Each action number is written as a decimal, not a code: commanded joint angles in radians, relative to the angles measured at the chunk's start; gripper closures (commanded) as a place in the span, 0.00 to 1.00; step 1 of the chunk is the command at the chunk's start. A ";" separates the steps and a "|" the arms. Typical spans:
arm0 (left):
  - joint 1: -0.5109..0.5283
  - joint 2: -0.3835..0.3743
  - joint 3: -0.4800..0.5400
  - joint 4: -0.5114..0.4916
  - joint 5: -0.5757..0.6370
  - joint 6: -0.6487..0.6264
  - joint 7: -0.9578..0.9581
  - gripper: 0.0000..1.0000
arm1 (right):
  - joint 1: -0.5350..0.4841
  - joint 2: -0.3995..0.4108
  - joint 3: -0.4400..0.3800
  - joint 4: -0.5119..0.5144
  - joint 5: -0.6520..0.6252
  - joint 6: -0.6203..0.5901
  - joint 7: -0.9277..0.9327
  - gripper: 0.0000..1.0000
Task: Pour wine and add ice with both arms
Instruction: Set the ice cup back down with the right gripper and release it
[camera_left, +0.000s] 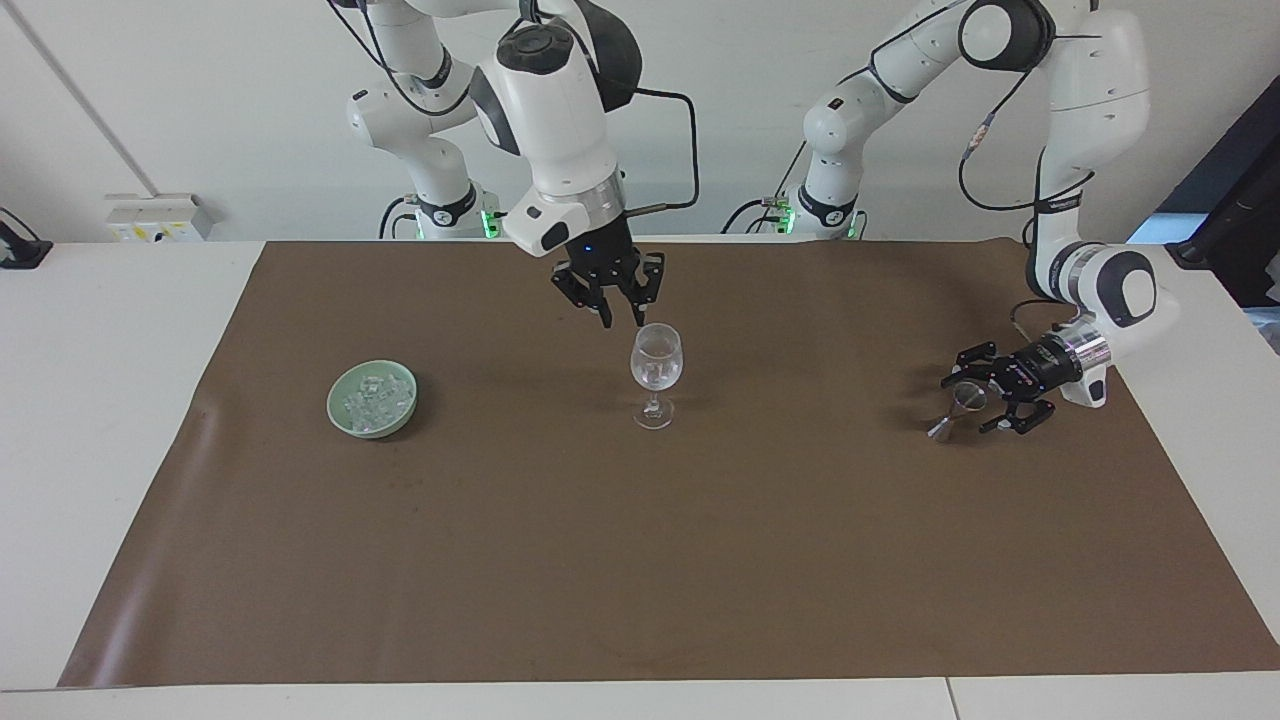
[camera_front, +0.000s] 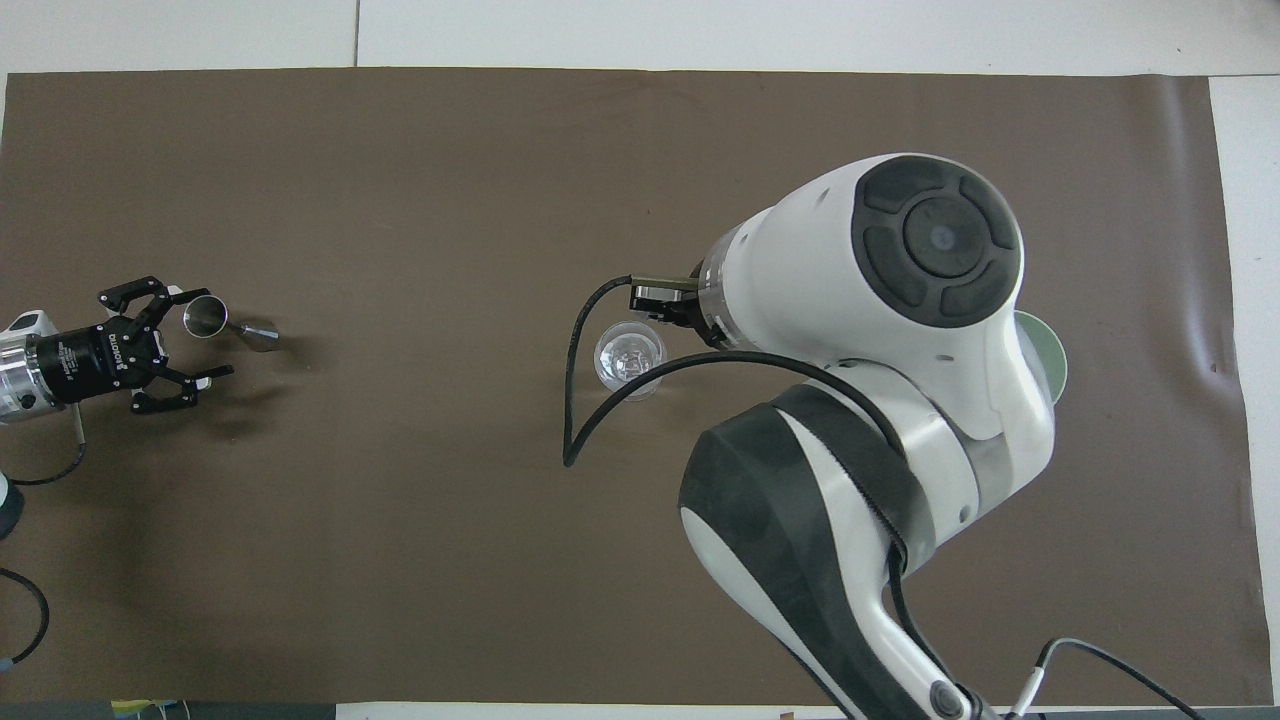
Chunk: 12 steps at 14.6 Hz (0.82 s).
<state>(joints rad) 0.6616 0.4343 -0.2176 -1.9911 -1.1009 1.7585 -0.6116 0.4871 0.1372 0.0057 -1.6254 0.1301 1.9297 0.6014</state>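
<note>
With the right gripper (camera_left: 622, 318) hanging empty and slightly parted at upper centre beside the wine glass (camera_left: 656, 372), it is heading for more ice (camera_left: 373, 397) in the green bowl (camera_left: 342, 415) at mid-left; it should descend squarely. Spread wide at right, the left gripper (camera_left: 985, 392) is flanking the standing metal jigger (camera_left: 958, 410).

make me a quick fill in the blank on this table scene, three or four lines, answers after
1. The heap of ice lies in a pale ____ bowl toward the right arm's end of the table.
2. The wine glass stands ____ on the brown mat.
3. The left gripper is ____, with the metal jigger standing free on the mat beside it.
4. The right gripper hangs above the mat, next to the rim of the ____.

Missing words: green; upright; open; wine glass
</note>
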 joint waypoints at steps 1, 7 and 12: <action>-0.028 -0.051 0.000 0.001 0.141 0.076 -0.004 0.00 | -0.089 -0.043 0.005 0.006 -0.015 -0.102 -0.109 0.44; -0.075 -0.083 -0.003 0.133 0.558 0.105 -0.007 0.00 | -0.290 -0.122 0.002 0.001 -0.096 -0.222 -0.408 0.00; -0.183 -0.166 -0.014 0.264 0.803 0.093 -0.013 0.00 | -0.479 -0.166 0.000 0.004 -0.128 -0.340 -0.602 0.00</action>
<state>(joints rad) 0.5211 0.3126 -0.2375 -1.7440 -0.3469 1.8556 -0.6140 0.0774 -0.0072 -0.0068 -1.6150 0.0178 1.6321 0.0911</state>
